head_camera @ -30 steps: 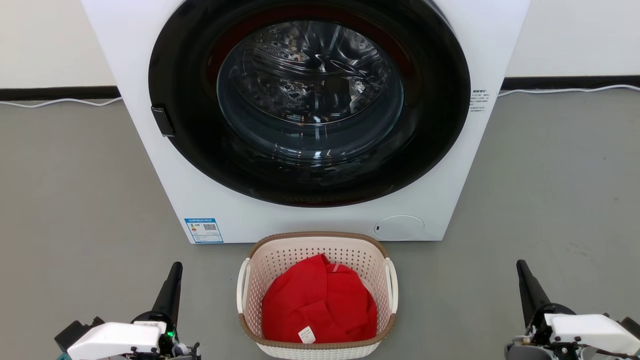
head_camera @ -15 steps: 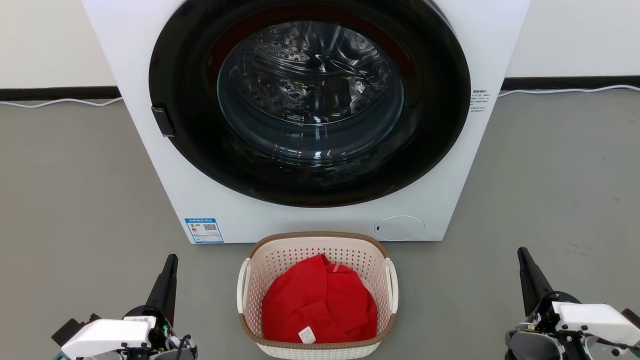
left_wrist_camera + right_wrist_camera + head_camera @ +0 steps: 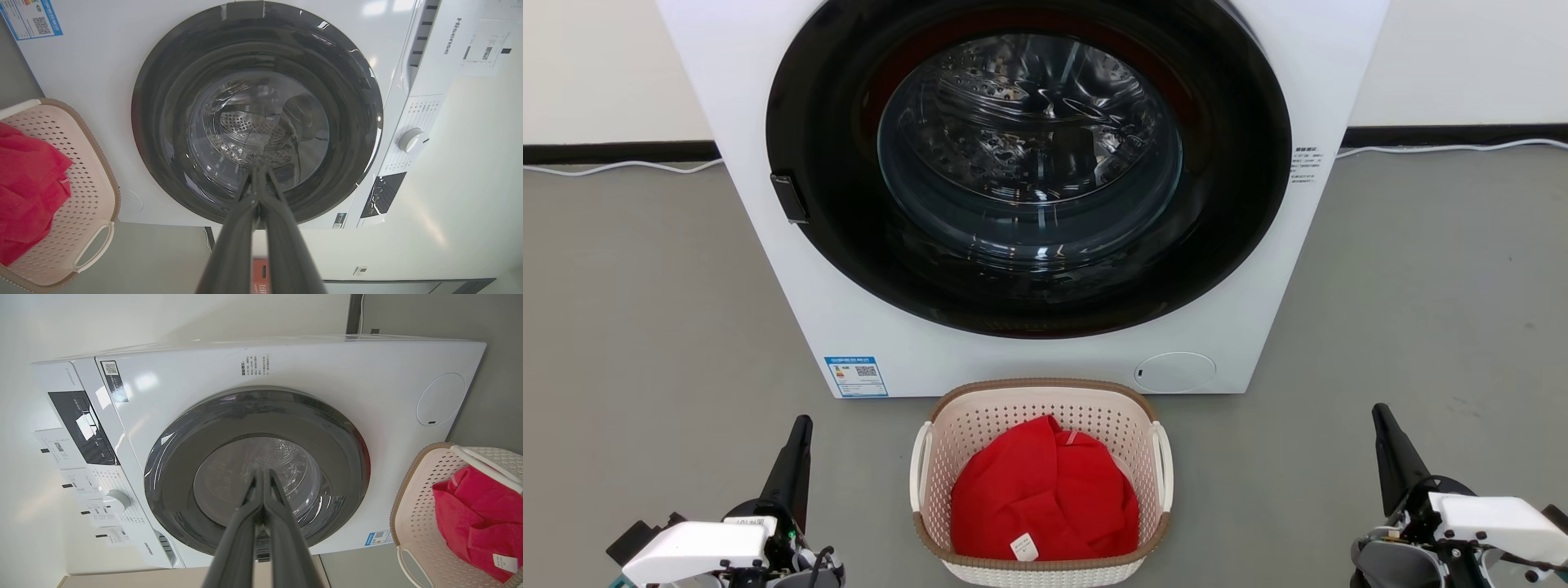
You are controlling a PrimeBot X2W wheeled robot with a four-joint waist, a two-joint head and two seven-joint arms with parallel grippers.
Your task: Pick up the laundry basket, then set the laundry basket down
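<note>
Both closed and empty, left hand [image 3: 803, 422] and right hand [image 3: 1379, 410] flanking laundry basket [image 3: 982, 423], red cloth [image 3: 1045, 490] inside

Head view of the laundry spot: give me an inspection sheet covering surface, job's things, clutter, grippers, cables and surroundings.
Surface: grey floor.
Job's things: laundry basket upright on the floor, close in front of the washing machine, holding a red garment.
Clutter: nothing seen.
Grippers: left gripper and right gripper shut, empty, one on each side of the basket, apart from it.
Cables: white cable along the wall base, on both sides of the machine.
Surroundings: machine's round door shut; pale wall with dark skirting.
</note>
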